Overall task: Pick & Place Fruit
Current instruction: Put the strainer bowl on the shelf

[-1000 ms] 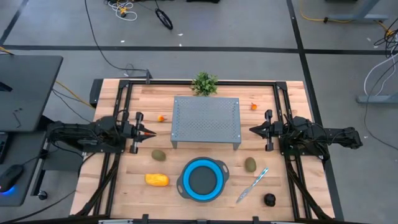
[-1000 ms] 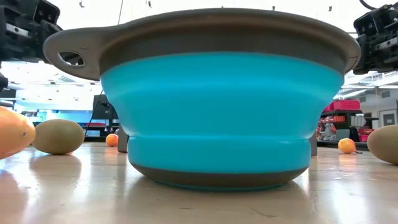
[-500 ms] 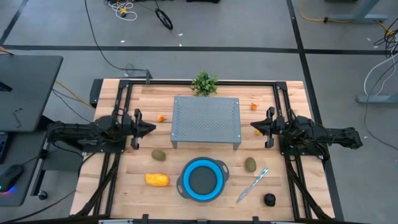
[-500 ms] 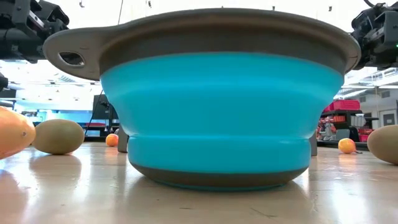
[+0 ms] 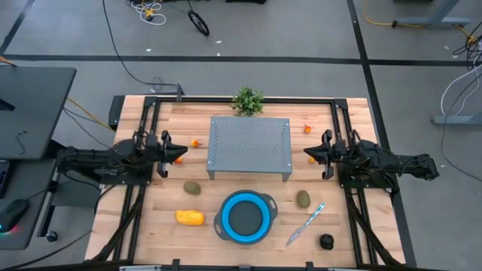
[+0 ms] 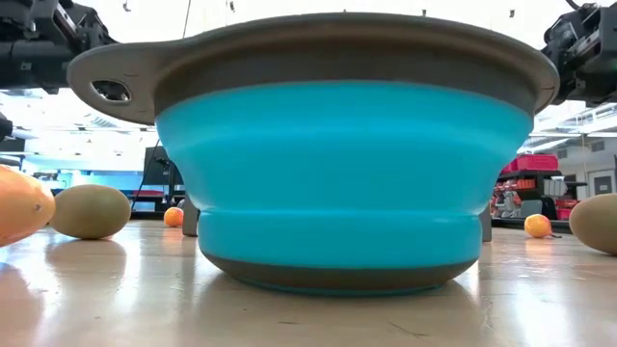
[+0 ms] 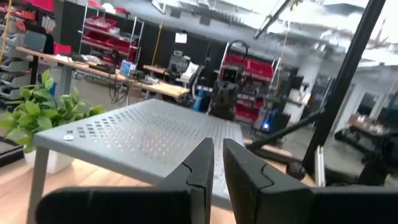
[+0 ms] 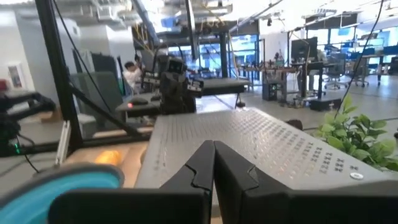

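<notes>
**Blue bowl waits empty while the left arm rises a little**

Blue silicone, grey rim: from above, the bowl (image 5: 245, 217) sits at the near middle of the table with nothing in it. The change is on the left. The left gripper (image 5: 176, 156) has risen a little and edged toward the far side over the last second, its tip now short of the tiny orange fruit (image 5: 195, 143) beside the perforated grey stand (image 5: 250, 147). The right gripper (image 5: 307, 154) has barely shifted and points at the stand's other end. All the fruit lies loose on the wood: one olive-brown oval (image 5: 193, 187) and the yellow-orange oblong (image 5: 190, 217) left of the bowl, a second oval (image 5: 303, 199) to its right near the knife (image 5: 306, 223), the near-black round (image 5: 326, 241) at the near right corner, another tiny orange (image 5: 307, 129) far right.

Down at table level, the bowl (image 6: 342, 154) fills the shot. Flanking it are the oblong's edge (image 6: 21, 204), an oval (image 6: 90, 211) and small oranges (image 6: 173, 216), all untouched.

Left wrist now: the fingers (image 7: 200, 171) stand close together with only a slim gap, holding nothing, and the stand and plant sprig (image 7: 38, 110) lie ahead.

Right wrist: the fingers (image 8: 205, 167) are pressed together, empty.

My read: no pick has begun, and the move looks like a repositioning.
</notes>
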Action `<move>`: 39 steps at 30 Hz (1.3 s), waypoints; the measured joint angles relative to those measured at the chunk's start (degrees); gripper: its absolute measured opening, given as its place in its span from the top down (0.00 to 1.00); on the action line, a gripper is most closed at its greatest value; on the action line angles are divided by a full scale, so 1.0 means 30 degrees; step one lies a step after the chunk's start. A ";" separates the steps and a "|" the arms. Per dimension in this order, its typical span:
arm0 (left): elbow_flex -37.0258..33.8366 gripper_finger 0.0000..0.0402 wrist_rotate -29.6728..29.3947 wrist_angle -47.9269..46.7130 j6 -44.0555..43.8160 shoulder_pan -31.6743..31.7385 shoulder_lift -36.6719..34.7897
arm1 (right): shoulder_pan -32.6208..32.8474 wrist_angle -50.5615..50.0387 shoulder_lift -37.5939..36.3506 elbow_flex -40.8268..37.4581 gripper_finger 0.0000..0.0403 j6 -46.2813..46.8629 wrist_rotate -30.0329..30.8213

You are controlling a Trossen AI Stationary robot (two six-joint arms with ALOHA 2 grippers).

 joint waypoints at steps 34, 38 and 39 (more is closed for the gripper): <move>0.7070 0.89 0.0419 -0.2921 0.0557 -0.0007 0.5256 | -0.0007 -0.3702 0.4292 0.7344 0.96 0.0066 0.0813; 0.8683 0.89 0.0433 -0.3919 0.1169 -0.0007 0.6036 | -0.0007 -0.4619 0.5053 0.8844 0.96 -0.0220 0.0809; 0.9095 0.89 0.0429 -0.4152 0.1298 -0.0007 0.6201 | -0.0007 -0.4793 0.5247 0.9198 0.96 -0.0220 0.0809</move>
